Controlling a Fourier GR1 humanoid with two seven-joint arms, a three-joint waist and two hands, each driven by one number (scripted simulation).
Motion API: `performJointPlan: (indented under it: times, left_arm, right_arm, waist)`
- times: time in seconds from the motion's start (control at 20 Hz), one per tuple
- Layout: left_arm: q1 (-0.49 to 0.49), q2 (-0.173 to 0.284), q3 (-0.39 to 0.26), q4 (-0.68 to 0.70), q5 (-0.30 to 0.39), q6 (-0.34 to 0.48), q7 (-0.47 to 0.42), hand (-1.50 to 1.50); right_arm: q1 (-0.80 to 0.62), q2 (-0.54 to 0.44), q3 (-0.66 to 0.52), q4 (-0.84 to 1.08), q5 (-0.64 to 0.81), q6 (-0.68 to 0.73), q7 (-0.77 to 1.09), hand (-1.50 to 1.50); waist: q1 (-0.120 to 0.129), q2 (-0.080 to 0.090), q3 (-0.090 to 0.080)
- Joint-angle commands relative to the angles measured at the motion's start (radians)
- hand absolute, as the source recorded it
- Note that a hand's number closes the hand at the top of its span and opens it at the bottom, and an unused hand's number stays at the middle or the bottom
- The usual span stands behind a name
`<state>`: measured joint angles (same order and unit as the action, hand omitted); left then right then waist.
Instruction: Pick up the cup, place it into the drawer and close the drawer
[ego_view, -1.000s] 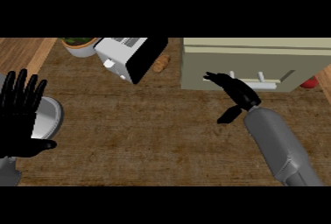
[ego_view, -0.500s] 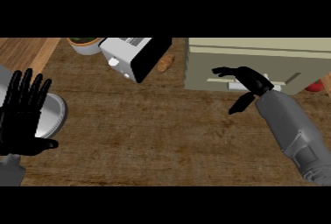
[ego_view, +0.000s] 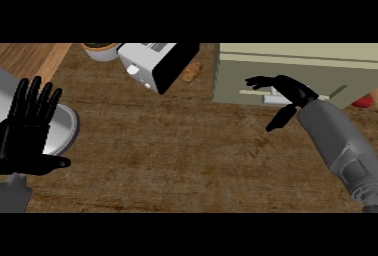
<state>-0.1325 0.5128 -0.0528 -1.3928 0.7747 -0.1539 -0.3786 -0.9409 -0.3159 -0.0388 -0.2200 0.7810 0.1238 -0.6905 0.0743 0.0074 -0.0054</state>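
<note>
Right hand (ego_view: 284, 87) at the face of the pale green drawer (ego_view: 295, 75), fingers curled over its light handle (ego_view: 269, 93) (contact itself hard to make out). Left hand (ego_view: 29, 130) at the left edge, fingers straight and spread, upright, covering part of a round grey plate (ego_view: 65, 127). Plant pot (ego_view: 101, 50) at the top of the brown bench (ego_view: 177, 150), rim cut off by the upper edge. White toaster (ego_view: 151, 62) beside it, then a small brown item (ego_view: 191, 72), too small to identify. Red object (ego_view: 363, 101) half hidden beside the drawer.

You've only got one view: head cam, staring steeply down at the counter (ego_view: 184, 150), forearms entering from the bottom edge.
</note>
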Motion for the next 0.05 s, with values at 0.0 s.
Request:
performJointPlan:
  times: [0.0]
  left_arm:
    - [0.004,-0.014,-0.011,0.025,-0.022,-0.002,-0.006,-1.5]
  right_arm:
    - [-0.073,-0.049,-0.028,0.052,0.002,-0.05,0.098,-1.5]
  waist:
    - [0.011,0.029,0.008]
